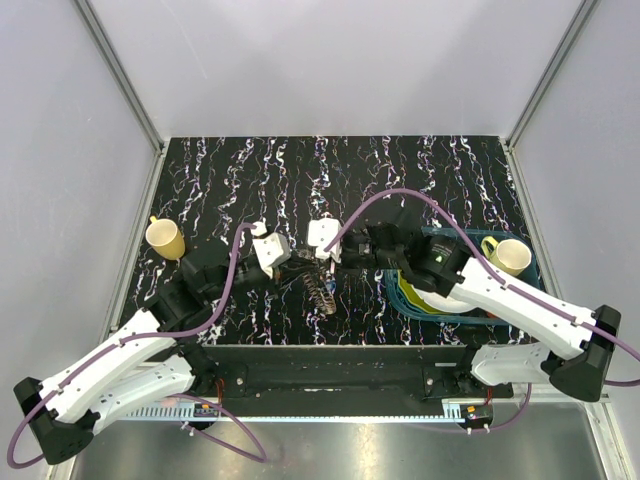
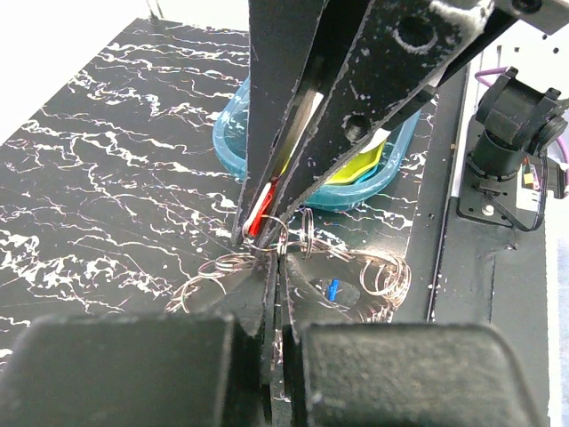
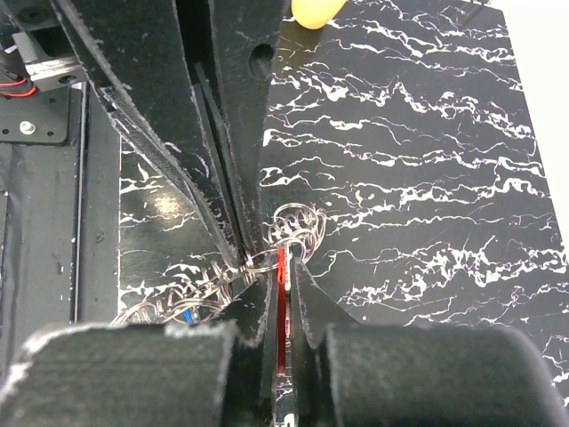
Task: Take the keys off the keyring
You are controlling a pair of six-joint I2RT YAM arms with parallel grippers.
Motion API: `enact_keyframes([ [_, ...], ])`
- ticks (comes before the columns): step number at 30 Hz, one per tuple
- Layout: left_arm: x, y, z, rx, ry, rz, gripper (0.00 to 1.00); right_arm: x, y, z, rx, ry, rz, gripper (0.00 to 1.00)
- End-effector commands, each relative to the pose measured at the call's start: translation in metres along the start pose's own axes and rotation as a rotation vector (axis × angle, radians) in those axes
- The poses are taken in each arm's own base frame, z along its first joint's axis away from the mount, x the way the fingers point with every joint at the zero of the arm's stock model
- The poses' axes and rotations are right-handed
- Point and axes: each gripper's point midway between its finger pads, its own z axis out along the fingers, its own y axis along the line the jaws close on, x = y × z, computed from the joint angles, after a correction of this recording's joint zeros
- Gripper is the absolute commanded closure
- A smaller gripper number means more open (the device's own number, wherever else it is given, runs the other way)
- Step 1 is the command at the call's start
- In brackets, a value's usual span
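A: Left of the frame?
B: Yellow cup (image 1: 165,238), upright on the black marbled bench (image 1: 250,170).
A: Right side?
B: Yellow mug (image 1: 510,257) in a blue tray (image 2: 229,147), with green and yellow plates (image 1: 410,295) in it too.

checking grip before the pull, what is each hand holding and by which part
The left hand pinches a wire loop of the keyring; the right hand pinches the red key by its plastic head.

Red key (image 3: 282,338) mostly hidden between right end effector (image 3: 283,271) fingers.
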Motion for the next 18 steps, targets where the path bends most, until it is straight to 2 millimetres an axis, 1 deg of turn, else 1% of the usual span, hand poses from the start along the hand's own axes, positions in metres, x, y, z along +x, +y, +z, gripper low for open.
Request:
enact_keyframes([
  [1, -0.034, -0.003, 0.002, 0.024, -0.117, 0.046, 1.00, -0.036, -0.013, 0.006, 0.023, -0.086, 0.016, 0.99],
  [8, -0.036, -0.004, 0.003, 0.033, -0.126, 0.045, 1.00, -0.039, -0.017, 0.012, 0.042, -0.105, 0.060, 1.00],
  [13, -0.037, -0.007, 0.004, 0.051, -0.132, 0.035, 1.00, -0.034, -0.021, 0.019, 0.062, -0.084, 0.094, 1.00],
  [14, -0.043, -0.008, 0.004, 0.052, -0.158, 0.038, 1.00, -0.034, -0.021, 0.020, 0.065, -0.081, 0.108, 1.00],
  [18, -0.051, -0.012, 0.003, 0.075, -0.192, 0.033, 1.00, -0.034, -0.021, 0.024, 0.060, -0.077, 0.140, 1.00],
])
